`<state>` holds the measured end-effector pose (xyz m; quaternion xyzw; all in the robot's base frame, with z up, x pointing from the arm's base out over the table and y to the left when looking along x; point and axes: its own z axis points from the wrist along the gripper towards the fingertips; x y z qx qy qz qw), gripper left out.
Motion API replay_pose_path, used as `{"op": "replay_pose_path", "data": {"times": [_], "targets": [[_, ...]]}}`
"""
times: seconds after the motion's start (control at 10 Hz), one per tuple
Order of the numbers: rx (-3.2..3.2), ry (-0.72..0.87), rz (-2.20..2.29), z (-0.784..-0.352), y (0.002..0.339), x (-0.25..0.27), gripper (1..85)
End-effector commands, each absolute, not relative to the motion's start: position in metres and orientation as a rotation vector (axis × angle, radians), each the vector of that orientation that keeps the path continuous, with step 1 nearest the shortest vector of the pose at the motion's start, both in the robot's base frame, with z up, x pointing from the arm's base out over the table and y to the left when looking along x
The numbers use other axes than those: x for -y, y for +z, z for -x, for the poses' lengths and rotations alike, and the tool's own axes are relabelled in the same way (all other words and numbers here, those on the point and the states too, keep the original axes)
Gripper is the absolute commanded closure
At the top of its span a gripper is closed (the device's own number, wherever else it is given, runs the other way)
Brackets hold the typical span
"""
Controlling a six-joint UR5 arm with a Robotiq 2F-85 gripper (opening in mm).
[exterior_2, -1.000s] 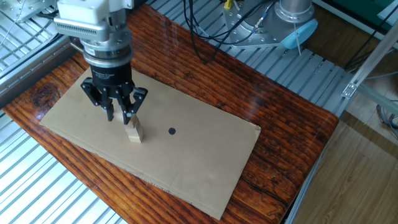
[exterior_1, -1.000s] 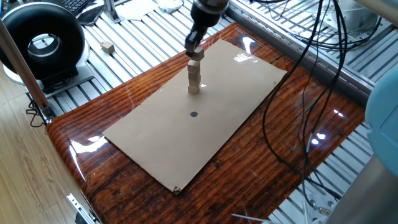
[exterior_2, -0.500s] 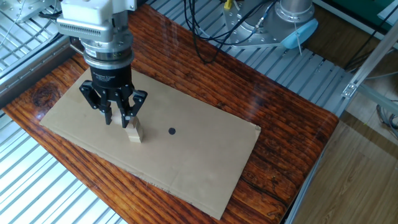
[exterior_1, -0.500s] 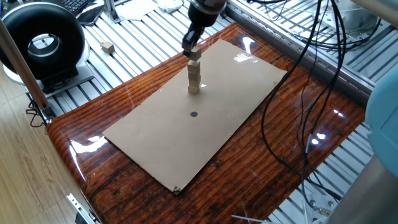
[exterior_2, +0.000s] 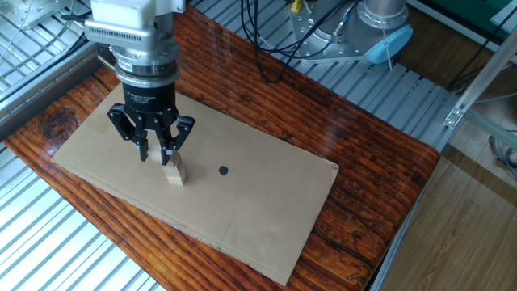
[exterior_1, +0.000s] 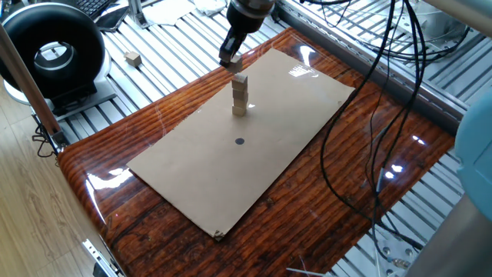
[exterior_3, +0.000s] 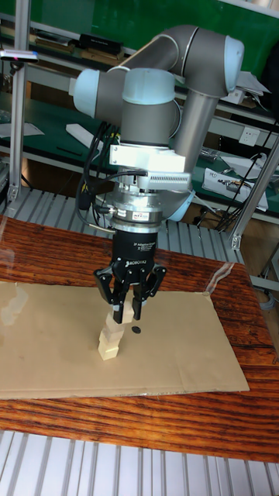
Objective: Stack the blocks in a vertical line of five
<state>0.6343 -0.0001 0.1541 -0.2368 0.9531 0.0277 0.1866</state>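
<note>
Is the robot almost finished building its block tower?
Partly. A stack of blocks stands upright on the cardboard; it looks three or four high, but I cannot count it exactly. A block is in hand: the gripper hangs nearly closed by the top of the stack, holding it. Left to do: at least one block lies on the metal slats off the table, not yet stacked.

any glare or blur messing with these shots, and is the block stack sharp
One fixed view: bright glare patches on the glossy table, stack sharp. The other fixed view: evenly lit, gripper crisp, partly hiding the stack. Tall fixed view: softer, with a reflective streak near the cardboard sheet; stack edges slightly blurred.
</note>
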Motion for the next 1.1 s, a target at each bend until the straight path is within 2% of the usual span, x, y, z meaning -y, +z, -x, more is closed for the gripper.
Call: {"op": "replay_pose_path", "data": {"times": [0.0,1.0], "targets": [[-2.639,0.053,0.678,-0.639,0.157,0.005,73.3],[-2.61,0.062,0.692,-0.624,0.15,0.002,73.7]]}}
